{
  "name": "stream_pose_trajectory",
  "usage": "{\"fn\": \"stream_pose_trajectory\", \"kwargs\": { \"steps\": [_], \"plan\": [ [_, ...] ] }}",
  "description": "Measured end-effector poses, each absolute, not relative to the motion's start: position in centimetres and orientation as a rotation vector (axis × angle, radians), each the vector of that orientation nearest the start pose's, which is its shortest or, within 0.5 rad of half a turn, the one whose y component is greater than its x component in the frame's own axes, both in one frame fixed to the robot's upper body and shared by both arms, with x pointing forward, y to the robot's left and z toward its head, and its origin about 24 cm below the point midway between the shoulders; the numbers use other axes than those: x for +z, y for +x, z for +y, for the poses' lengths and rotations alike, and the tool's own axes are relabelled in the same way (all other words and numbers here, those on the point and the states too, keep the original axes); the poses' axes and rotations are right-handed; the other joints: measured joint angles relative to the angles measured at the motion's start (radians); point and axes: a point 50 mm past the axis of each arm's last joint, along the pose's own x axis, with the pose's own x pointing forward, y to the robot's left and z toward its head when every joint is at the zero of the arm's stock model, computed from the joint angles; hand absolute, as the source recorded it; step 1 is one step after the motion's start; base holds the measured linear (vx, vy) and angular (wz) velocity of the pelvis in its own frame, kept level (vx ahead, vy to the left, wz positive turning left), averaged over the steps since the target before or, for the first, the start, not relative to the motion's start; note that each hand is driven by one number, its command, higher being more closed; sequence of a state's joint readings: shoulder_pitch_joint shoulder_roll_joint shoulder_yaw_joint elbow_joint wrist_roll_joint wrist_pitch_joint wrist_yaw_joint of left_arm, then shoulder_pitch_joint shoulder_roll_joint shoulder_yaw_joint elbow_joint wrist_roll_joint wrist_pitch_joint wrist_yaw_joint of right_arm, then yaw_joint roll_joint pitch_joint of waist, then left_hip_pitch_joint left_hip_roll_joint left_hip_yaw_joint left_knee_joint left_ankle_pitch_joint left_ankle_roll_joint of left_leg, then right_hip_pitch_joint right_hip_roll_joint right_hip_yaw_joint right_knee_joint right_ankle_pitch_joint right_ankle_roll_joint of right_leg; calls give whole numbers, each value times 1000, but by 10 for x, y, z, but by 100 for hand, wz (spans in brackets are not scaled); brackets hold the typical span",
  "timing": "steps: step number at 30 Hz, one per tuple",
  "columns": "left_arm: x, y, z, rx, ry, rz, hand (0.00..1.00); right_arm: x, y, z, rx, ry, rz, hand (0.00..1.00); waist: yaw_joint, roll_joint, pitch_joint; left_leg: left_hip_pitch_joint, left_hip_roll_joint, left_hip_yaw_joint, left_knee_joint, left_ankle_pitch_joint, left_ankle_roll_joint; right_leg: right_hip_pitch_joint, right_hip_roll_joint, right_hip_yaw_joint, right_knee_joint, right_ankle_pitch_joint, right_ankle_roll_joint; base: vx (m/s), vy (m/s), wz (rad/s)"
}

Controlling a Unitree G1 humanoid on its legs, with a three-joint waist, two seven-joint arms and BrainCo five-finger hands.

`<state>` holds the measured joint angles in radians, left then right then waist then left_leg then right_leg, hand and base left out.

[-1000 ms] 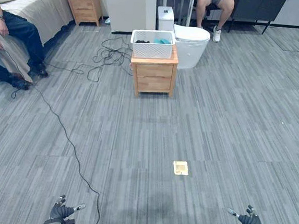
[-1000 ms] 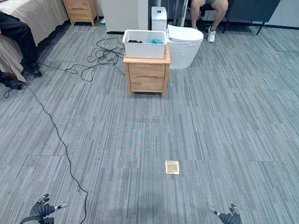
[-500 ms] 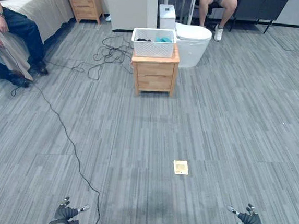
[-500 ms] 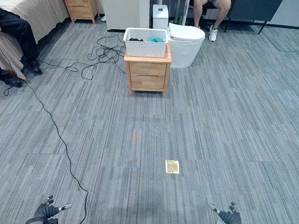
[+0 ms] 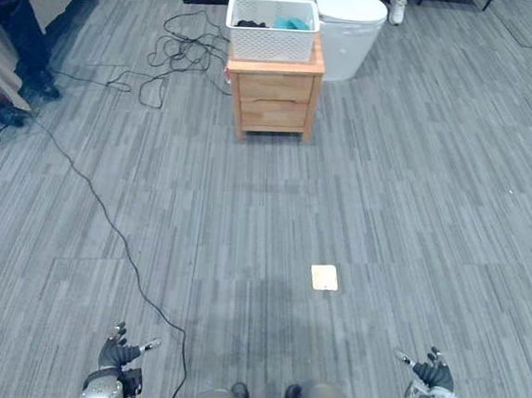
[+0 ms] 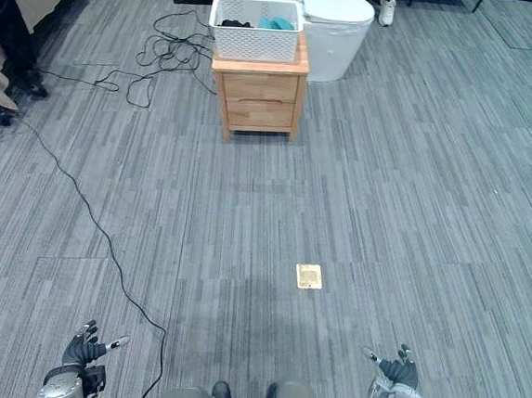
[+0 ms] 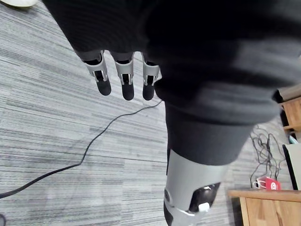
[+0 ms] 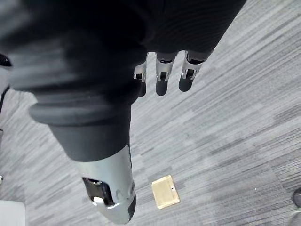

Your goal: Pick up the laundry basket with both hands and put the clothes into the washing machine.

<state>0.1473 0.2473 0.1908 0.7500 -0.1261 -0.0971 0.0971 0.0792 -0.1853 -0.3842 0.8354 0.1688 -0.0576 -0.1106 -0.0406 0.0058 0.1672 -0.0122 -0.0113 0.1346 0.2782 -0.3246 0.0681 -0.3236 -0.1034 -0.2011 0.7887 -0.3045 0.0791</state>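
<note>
A white lattice laundry basket (image 5: 271, 29) with dark and teal clothes in it stands on a small wooden nightstand (image 5: 273, 100) far ahead at the top centre. Just behind it to the right is a white rounded toilet (image 5: 353, 30). My left hand (image 5: 119, 362) hangs low at the bottom left, fingers relaxed and holding nothing. At the bottom right hangs my right hand (image 5: 431, 378), likewise open and holding nothing. Both are far from the basket. In the wrist views the fingers (image 7: 123, 81) (image 8: 161, 75) hang straight above the grey floor.
A tangle of black cables (image 5: 174, 56) lies on the floor left of the nightstand, and one cable (image 5: 97, 212) runs toward me. A brass floor plate (image 5: 324, 277) sits on the carpet. A seated person's legs and shoes (image 5: 10, 56) show at the upper left.
The whole picture has shifted: the nightstand and basket now sit higher in view and larger, so the camera has come closer and tilted down. Both hands hang as before.
</note>
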Motion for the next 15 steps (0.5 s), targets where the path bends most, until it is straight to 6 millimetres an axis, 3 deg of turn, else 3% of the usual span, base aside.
{"fn": "stream_pose_trajectory", "kwargs": {
  "steps": [3, 5, 7, 8, 9, 10, 11, 12, 13, 14, 15],
  "plan": [
    [-104, 143, 277, 433, 103, 714, 0, -113, 133, -286, -617, 63, 763, 0, -12, 25, 42, 106, 29, -50, -70, -7, 1, -85, 9, -89, -105, -12, -22, 502, 12, 39],
    [-99, 156, 275, 425, 97, 679, 0, -111, 135, -289, -618, 60, 755, 0, -28, 29, 62, 160, 59, -79, -112, -1, -8, -129, 38, -123, -290, 66, -36, 450, -53, 56],
    [-96, 162, 274, 423, 107, 663, 0, -112, 132, -289, -624, 63, 759, 0, -38, -11, 60, 213, 51, -88, -141, 7, -60, -154, 42, -122, -540, 236, -48, 568, -120, 54],
    [-99, 160, 272, 411, 113, 676, 0, -113, 128, -291, -636, 60, 766, 0, -44, -20, 57, 251, 52, -106, -136, -14, -96, -164, 34, -99, -534, 353, -129, 783, -230, 47],
    [-101, 159, 268, 406, 102, 684, 0, -112, 128, -293, -646, 64, 761, 0, -55, -11, 47, 259, 81, -108, -109, -12, -117, -194, 39, -107, -425, 358, -191, 789, -249, 33],
    [-102, 159, 267, 403, 99, 684, 0, -110, 132, -293, -647, 72, 744, 0, -56, -2, 45, 246, 95, -104, -76, 2, -150, -204, 42, -116, -385, 319, -204, 820, -269, 9],
    [-101, 162, 265, 401, 91, 678, 0, -106, 137, -292, -639, 77, 715, 0, -54, 11, 49, 215, 112, -98, 41, 46, -224, -192, 55, -124, -333, 252, -218, 553, -200, -6],
    [-102, 160, 263, 409, 75, 680, 0, -103, 141, -292, -631, 76, 695, 0, -52, 24, 56, 175, 134, -94, 184, 106, -256, -149, 74, -124, -323, 210, -226, 574, -202, -11],
    [-105, 156, 261, 423, 53, 687, 0, -99, 144, -292, -627, 73, 674, 0, -50, 33, 59, 124, 156, -93, 369, 226, -260, -83, 97, -118, -332, 174, -230, 704, -241, -19],
    [-105, 152, 259, 432, 40, 685, 0, -95, 149, -289, -613, 70, 643, 0, -42, 39, 61, 34, 209, -83, 644, 240, -248, 11, 129, -109, -363, 144, -240, 685, -221, -20],
    [-104, 152, 259, 429, 38, 679, 0, -94, 152, -287, -603, 70, 629, 0, -37, 37, 62, -14, 238, -65, 763, 230, -232, 60, 145, -101, -380, 136, -250, 759, -230, -29]
  ]
}}
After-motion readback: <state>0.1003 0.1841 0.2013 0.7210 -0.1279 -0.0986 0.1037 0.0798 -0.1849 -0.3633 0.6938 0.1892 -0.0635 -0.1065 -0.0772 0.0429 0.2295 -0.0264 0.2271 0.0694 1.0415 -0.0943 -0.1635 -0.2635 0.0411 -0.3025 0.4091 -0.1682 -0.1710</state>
